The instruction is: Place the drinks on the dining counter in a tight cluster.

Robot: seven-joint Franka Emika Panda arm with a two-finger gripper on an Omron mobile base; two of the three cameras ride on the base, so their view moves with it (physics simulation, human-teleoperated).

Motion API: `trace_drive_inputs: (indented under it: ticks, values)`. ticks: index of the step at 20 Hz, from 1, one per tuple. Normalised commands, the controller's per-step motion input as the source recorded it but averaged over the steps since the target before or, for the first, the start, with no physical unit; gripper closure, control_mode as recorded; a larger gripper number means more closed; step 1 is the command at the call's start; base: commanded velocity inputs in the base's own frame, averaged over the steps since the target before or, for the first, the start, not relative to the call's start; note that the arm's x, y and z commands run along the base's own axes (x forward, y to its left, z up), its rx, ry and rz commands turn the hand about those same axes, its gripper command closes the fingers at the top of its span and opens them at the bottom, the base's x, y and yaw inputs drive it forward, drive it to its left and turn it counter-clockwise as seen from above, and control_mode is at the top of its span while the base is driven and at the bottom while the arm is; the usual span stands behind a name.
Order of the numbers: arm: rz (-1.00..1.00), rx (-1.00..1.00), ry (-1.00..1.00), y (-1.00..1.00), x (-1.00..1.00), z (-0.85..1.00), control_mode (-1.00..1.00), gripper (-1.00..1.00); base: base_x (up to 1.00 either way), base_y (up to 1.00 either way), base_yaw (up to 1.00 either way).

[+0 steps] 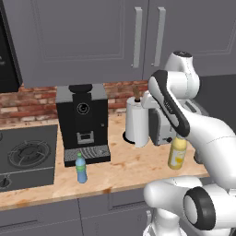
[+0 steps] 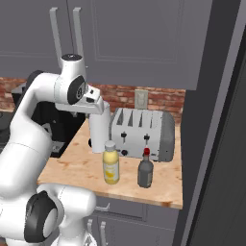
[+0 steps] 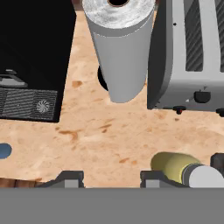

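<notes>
Three drinks stand on a wood counter (image 1: 129, 168). The stout yellow bottle (image 1: 177, 154) (image 2: 111, 166) with a pale cap is in front of the toaster. The dark bottle with a red cap (image 2: 145, 171) stands just to its right. The slim blue bottle (image 1: 81, 168) stands apart, in front of the coffee machine. My gripper (image 3: 111, 179) hangs open above the counter, with bare wood between its fingers. In the hand view the yellow bottle (image 3: 175, 166) lies just right of the right fingertip and the blue bottle (image 3: 3, 151) is at the left edge. The dining counter is out of view.
A black coffee machine (image 1: 83, 117) stands at the back left, a white paper towel roll (image 1: 136, 122) (image 3: 120, 48) in the middle and a steel toaster (image 2: 141, 132) (image 3: 192, 57) to its right. A stove (image 1: 25, 154) is at the far left. Grey cabinets hang overhead.
</notes>
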Motion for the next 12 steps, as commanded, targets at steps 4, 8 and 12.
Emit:
trace_drive_inputs:
  ticks: [4, 8, 12]
  values:
    - [0.0, 0.0, 0.0, 0.02, 0.0, 0.0, -1.0, -1.0, 0.0, 0.0, 0.0]
    - [0.06, 0.0, 0.0, 0.03, -0.34, 0.0, -1.0, -1.0, 0.0, 0.0, 0.0]
    - [0.02, 0.0, 0.0, 0.0, -0.61, -0.18, -1.0, -1.0, 0.0, 0.0, 0.0]
